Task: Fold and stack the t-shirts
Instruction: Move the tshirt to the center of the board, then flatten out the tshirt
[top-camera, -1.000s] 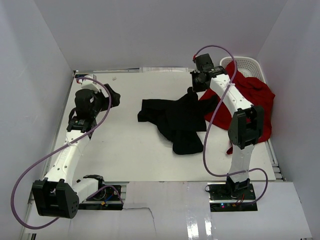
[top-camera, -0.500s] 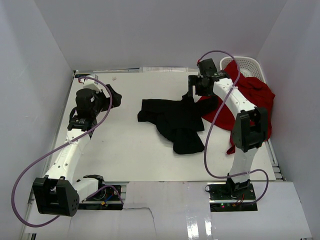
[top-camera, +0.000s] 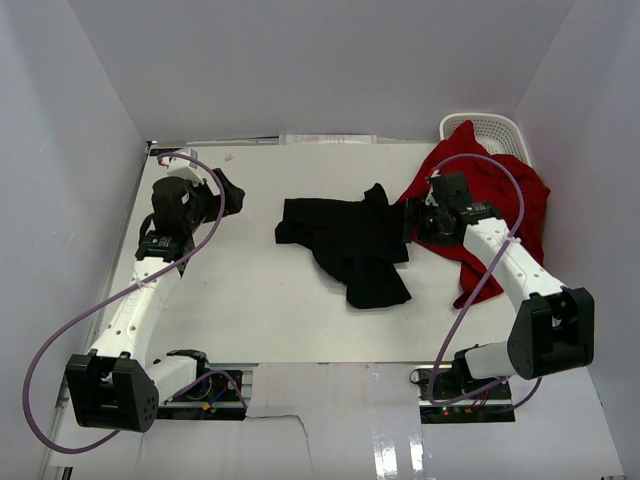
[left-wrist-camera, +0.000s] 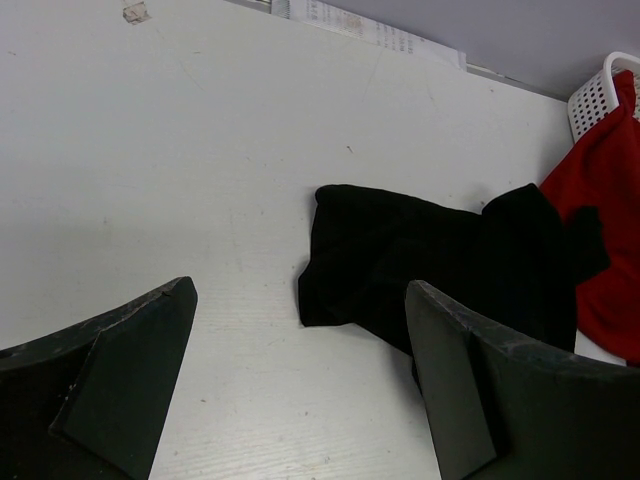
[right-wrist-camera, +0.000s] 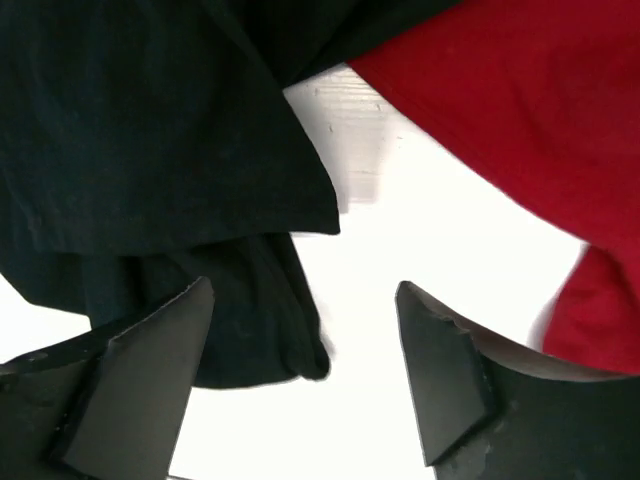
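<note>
The black t-shirt lies crumpled in the middle of the table, one flap reaching toward the near edge. The red t-shirt is spread at the right, its top draped over the basket. My right gripper hovers open between the two shirts, with nothing in it. In the right wrist view the black t-shirt sits left of the right gripper and the red t-shirt upper right. My left gripper stands open at the far left, well apart from the black t-shirt.
A white lattice basket stands in the back right corner, partly under the red cloth. White walls close in the table at the left, back and right. A strip of paper lies along the back edge.
My right gripper opened and let go of the black t-shirt's edge, then drew back toward the near right. The lifted cloth dropped onto the table. The left arm has not moved.
</note>
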